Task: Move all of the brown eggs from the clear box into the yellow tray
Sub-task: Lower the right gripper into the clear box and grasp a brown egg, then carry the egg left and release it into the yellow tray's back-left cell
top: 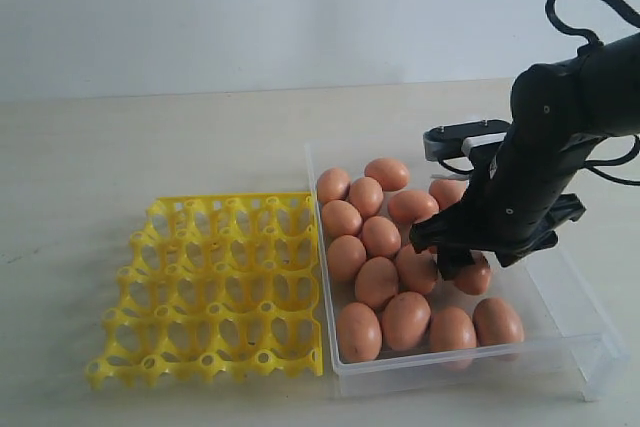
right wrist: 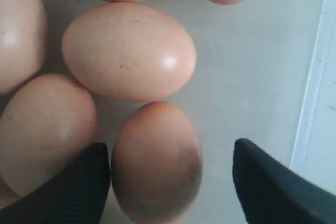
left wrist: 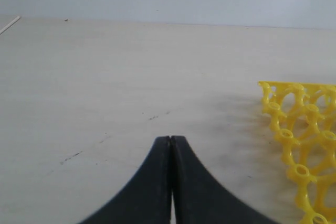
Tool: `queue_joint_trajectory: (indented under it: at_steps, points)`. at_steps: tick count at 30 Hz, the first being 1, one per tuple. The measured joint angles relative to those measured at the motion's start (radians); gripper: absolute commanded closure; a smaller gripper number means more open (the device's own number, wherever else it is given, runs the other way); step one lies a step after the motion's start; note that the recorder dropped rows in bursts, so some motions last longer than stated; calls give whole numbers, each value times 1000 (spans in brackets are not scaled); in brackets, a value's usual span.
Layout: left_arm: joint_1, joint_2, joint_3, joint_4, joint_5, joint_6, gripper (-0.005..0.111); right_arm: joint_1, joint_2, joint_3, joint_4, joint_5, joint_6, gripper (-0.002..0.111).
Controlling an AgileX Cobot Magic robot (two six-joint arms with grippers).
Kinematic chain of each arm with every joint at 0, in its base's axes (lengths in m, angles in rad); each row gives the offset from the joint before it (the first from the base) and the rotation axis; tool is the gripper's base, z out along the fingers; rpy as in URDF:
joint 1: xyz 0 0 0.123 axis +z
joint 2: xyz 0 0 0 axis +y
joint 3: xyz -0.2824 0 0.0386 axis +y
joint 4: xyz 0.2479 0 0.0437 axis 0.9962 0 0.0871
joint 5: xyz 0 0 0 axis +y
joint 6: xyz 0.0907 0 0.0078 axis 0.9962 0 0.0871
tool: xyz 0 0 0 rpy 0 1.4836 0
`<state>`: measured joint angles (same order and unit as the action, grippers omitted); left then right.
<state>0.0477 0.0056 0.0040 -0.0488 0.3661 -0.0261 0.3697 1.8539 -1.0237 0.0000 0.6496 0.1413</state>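
The pale surface (top: 150,137) carries everything. On its right half lies the clear box (top: 585,332), long side running near to far, and the yellow tray (top: 268,306) sits just beside the box's left wall, its cups all open. The black right arm reaches down from the right over the box, and the right end effector (top: 452,255) hangs low among the brown eggs (top: 380,235). Every egg in view lies in the box, crowded toward its left and near parts; the arm hides a few of them.

Only the right wrist view shows how that end effector stands: its two dark fingers (right wrist: 79,187) are spread apart on either side of one egg (right wrist: 156,161), one finger just beside the shell, the other well clear of it over the box floor. This egg has a greyish patch at one end, and a neighbouring egg (right wrist: 128,51) shows faint speckles, none of which can be made out from the exterior camera.

The left end effector (left wrist: 171,148) appears only in the left wrist view. Its fingers are pressed together with nothing between them, well above the bare surface, with a corner of the tray off to one side.
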Motion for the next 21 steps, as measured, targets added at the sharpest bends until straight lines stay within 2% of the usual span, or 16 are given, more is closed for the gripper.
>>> queue_joint_trajectory:
  at_steps: [1,2,6,7,11,13,16,21]
  points:
    - [0,0,0,0,0,0,107,0,7,-2,0,-2,0,53]
    - [0,0,0,0,0,0,107,0,13,-4,0,-4,0,66]
    - [0,0,0,0,0,0,107,0,30,-28,0,-6,-23,105]
    - [0,0,0,0,0,0,107,0,31,-32,0,4,-28,108]
    - [0,0,0,0,0,0,107,0,7,-51,6,90,-80,108]
    - [0,0,0,0,0,0,107,0,-80,-51,56,64,-123,108]
    - [0,0,0,0,0,0,107,39,-231,-48,231,-187,-303,108]
    - [0,0,0,0,0,0,107,172,-241,-45,244,-486,-387,108]
